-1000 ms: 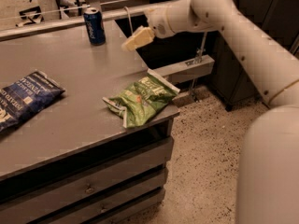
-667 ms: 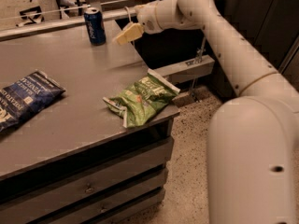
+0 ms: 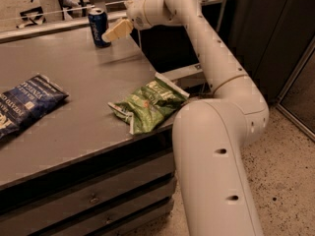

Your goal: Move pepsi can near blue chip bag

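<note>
The pepsi can (image 3: 99, 27) stands upright near the far edge of the grey table (image 3: 74, 82). My gripper (image 3: 114, 32) reaches in from the right and its tip is right beside the can's right side, at mid height. The blue chip bag (image 3: 24, 104) lies flat at the table's left edge, far from the can, partly cut off by the frame.
A green chip bag (image 3: 150, 103) lies near the table's front right corner. My white arm (image 3: 216, 77) arcs over that corner from the right. Drawers (image 3: 93, 198) sit under the table. Chair legs and a rail are behind the far edge.
My gripper has moved left along the far side of the table, from well right of the can to right beside it. The can and bags have not moved.
</note>
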